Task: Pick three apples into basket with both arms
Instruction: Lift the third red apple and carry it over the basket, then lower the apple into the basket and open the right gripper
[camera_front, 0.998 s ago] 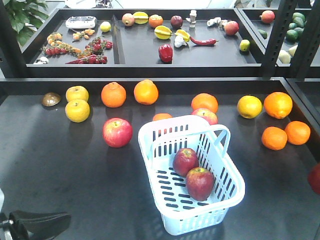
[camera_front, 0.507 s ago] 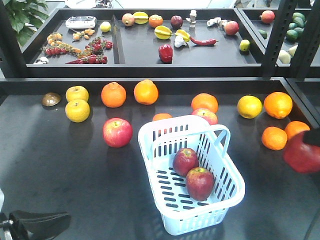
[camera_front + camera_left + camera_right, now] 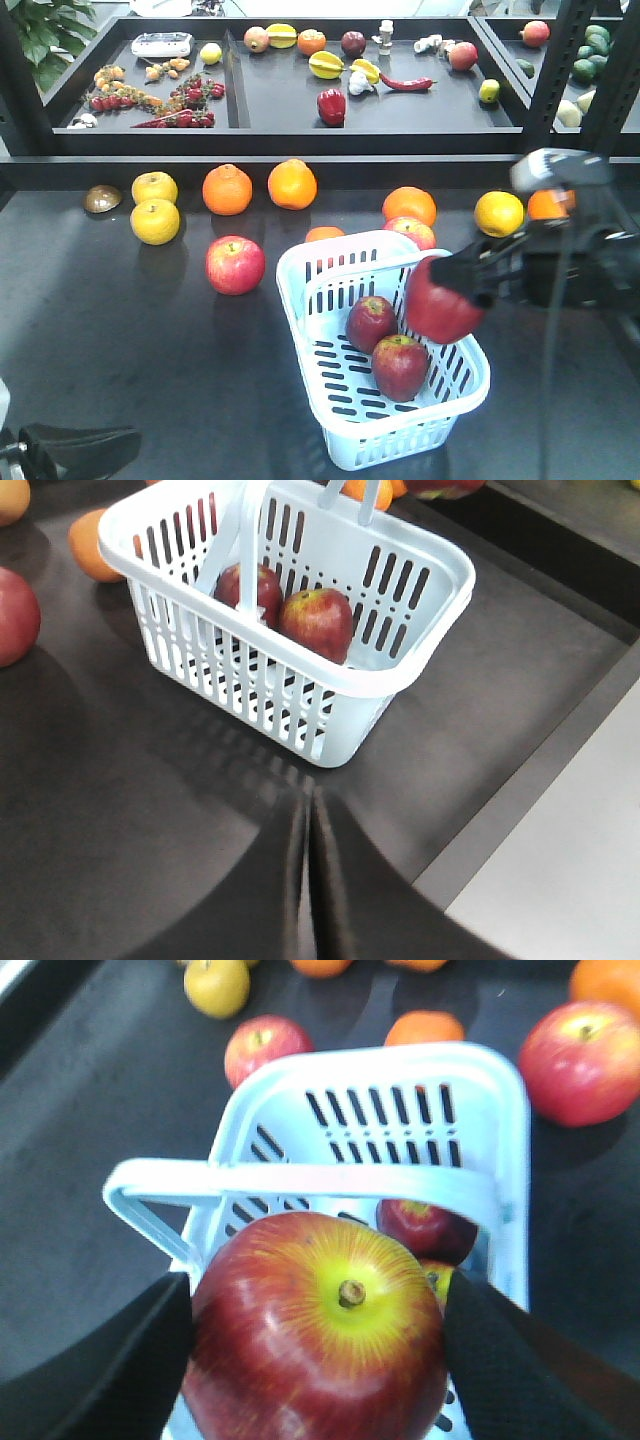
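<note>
- The right claw (image 3: 320, 1350) pinched a dark red apple (image 3: 441, 300) between its two black fingers (image 3: 505, 1360), stem end and yellow-green patch facing the wrist camera.
- That apple hung above the right rim of the basket (image 3: 300, 268), over its interior, in the front view.
- Two more apples lay in the basket: one (image 3: 370, 322) toward the middle, the other (image 3: 400, 366) just in front of it and touching it.
- The basket stood on the dark counter (image 3: 120, 340) near the middle, nearer the front edge, its handle (image 3: 300, 1182) swung up across the top.
- The left claw (image 3: 308, 880) sat low by the counter's front left corner, its fingers pressed together on nothing, the basket well apart from it.
- A brighter red apple (image 3: 235, 264) rested on the counter left of the basket; oranges (image 3: 291, 184) lined the back edge.
</note>
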